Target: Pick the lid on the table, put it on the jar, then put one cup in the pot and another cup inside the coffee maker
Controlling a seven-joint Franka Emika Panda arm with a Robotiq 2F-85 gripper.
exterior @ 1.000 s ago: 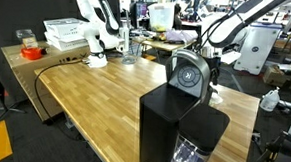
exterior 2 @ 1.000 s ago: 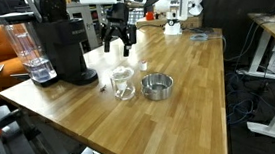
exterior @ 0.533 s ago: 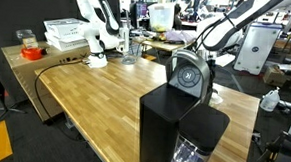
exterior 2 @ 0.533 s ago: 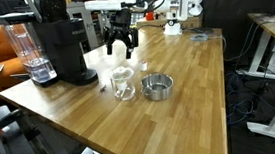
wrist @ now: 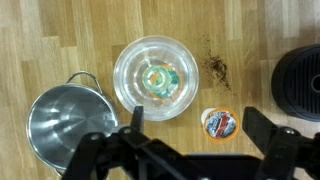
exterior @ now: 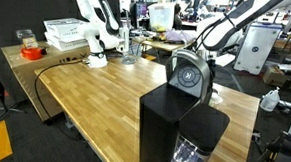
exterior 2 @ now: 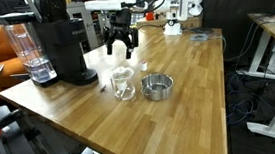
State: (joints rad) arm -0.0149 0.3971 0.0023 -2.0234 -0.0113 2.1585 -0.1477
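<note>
Wooden table (exterior 2: 185, 103) – warm planks – in a cluttered lab; the gripper (exterior 2: 121, 50) hangs above it, jaws wide, empty.

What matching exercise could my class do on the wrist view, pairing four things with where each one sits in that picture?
Column one:
1. steel pot
2. glass jar
3. small cup
4. coffee maker

Column two:
A. right edge of the picture
B. middle, seen from above
C. lower left
D. just right of the jar, lower down

Pairs: 1-C, 2-B, 3-D, 4-A
</note>
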